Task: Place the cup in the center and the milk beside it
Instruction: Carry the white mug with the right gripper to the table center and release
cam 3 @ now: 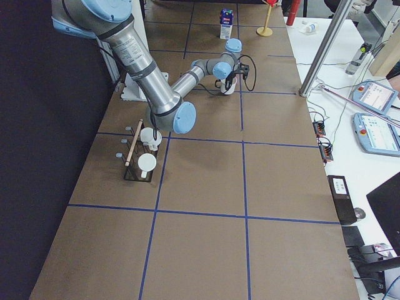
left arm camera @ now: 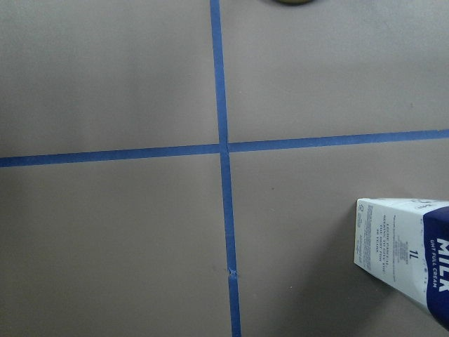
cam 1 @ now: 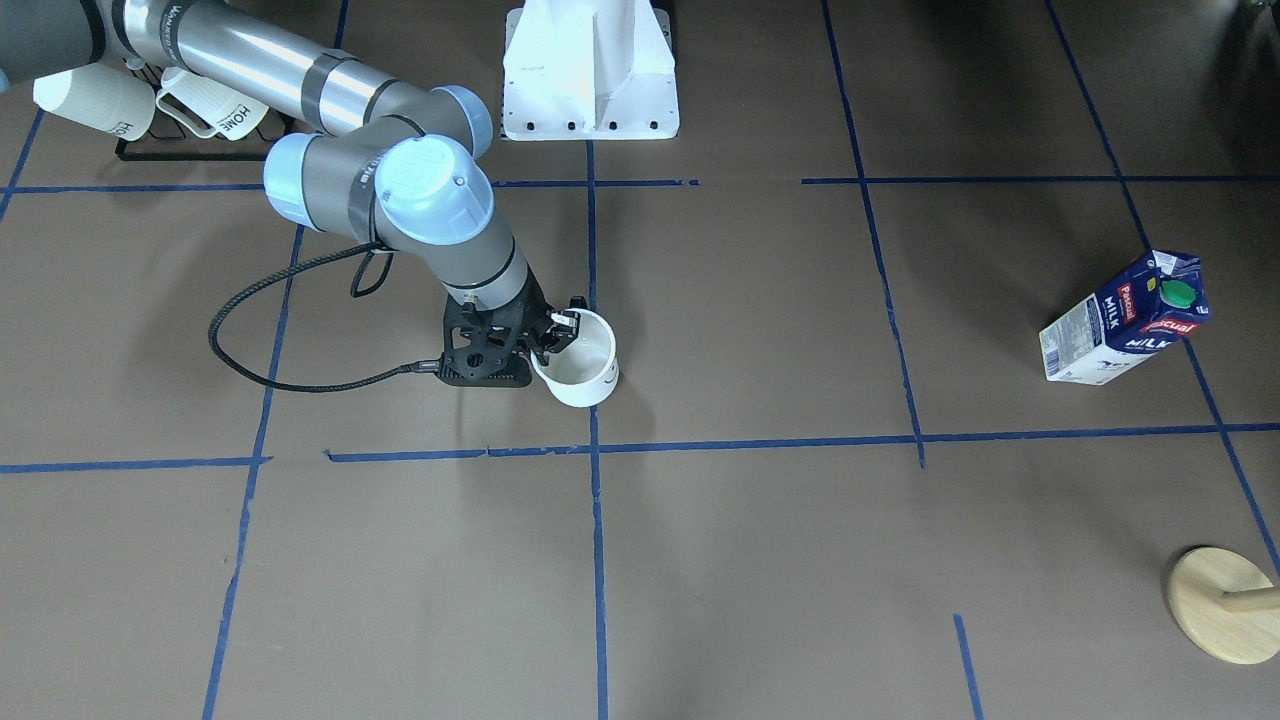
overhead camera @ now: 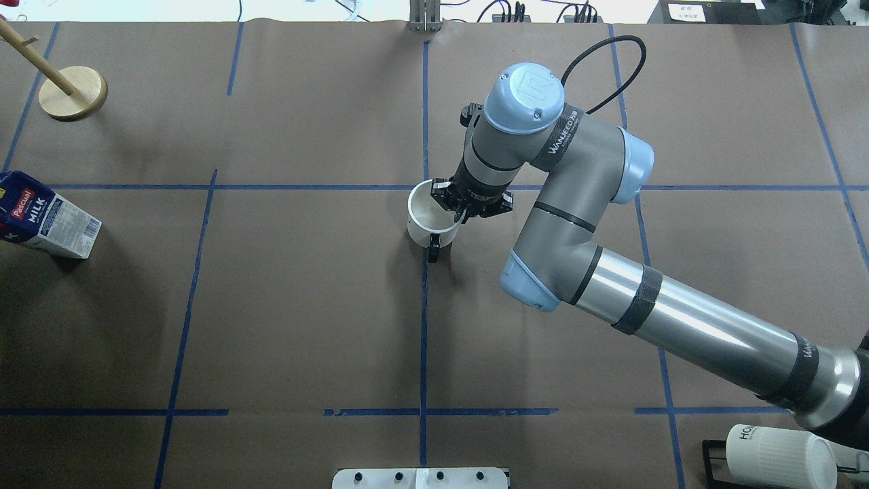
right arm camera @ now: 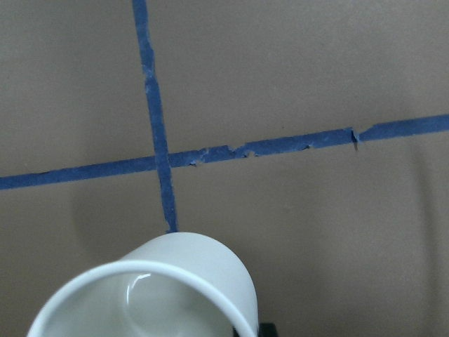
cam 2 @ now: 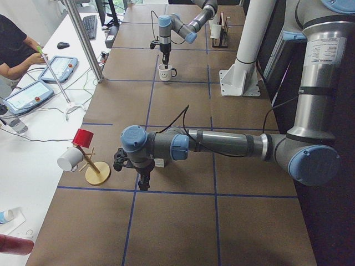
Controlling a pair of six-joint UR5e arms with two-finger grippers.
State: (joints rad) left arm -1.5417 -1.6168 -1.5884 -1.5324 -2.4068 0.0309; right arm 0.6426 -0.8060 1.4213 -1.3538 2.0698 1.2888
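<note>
Overhead exterior is showing right jaws clamping the white cup [overhead camera: 422, 216] by its rim beside the central tape crossing [overhead camera: 425, 187]; the "Pascual MILK" carton [overhead camera: 47, 217] is standing well apart from it; left jaws' spacing is unclear.

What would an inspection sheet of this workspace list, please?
Surface: brown paper-covered table, blue tape grid.
Job's things: smooth white mug with black handle by the central tape crossing; dark blue-and-white milk carton far off, at the table's end.
Clutter: round-based wooden stand; black rack of smooth white mugs.
Pincers: right pincer shut on the mug's rim; left pincer near the carton, state unclear.
Cables: black cable looping from the right wrist.
Surroundings: operator at side desk.
</note>
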